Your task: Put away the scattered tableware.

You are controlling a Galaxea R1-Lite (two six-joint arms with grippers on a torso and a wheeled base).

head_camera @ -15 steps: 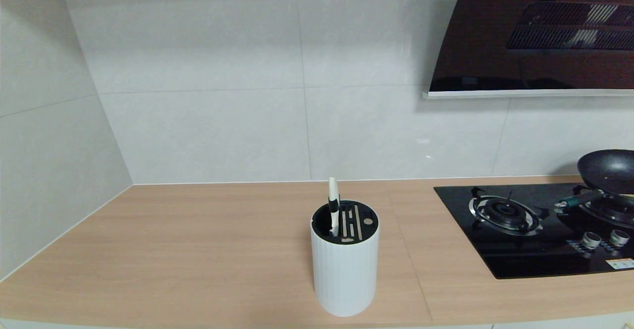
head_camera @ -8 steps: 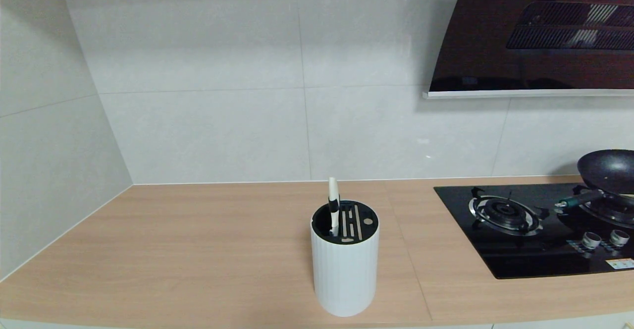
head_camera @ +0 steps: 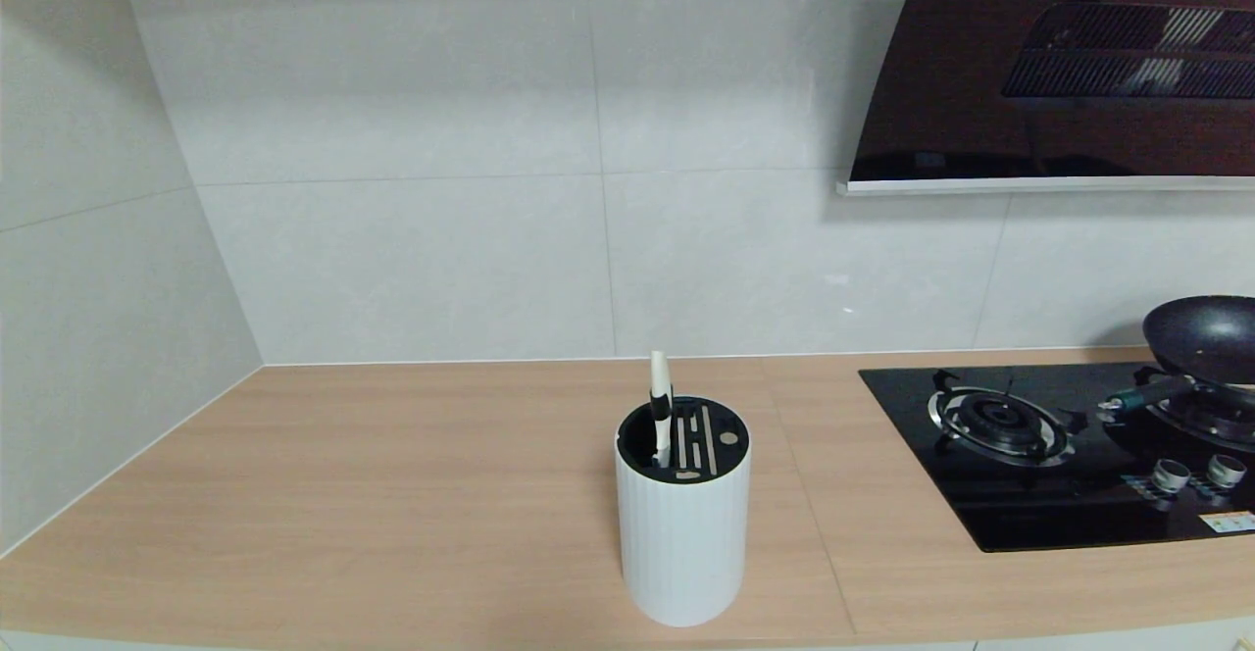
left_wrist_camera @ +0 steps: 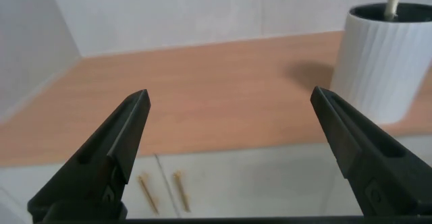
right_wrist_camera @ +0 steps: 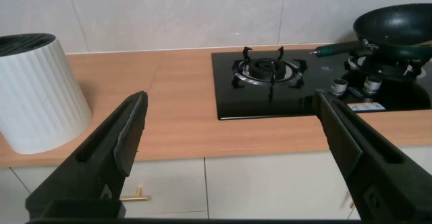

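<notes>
Now the white holder (head_camera: 683, 533) stands on the bench (head_camera: 392, 494), one white-handled utensil (head_camera: 660, 386) inside; left fingers (left_wrist_camera: 115, 150) and right fingers (right_wrist_camera: 115, 150) gape, grasping nothing.

Wooden countertop (head_camera: 392, 494) carries white ribbed holder (head_camera: 683, 543), black hob (head_camera: 1020, 506).

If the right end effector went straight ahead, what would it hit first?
The open right end effector would probably meet the light wooden countertop by the black glass gas hob; depth is unclear.

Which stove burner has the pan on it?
The right-hand burner, under the black wok; the left burner, nearer the white holder, sits bare.
</notes>
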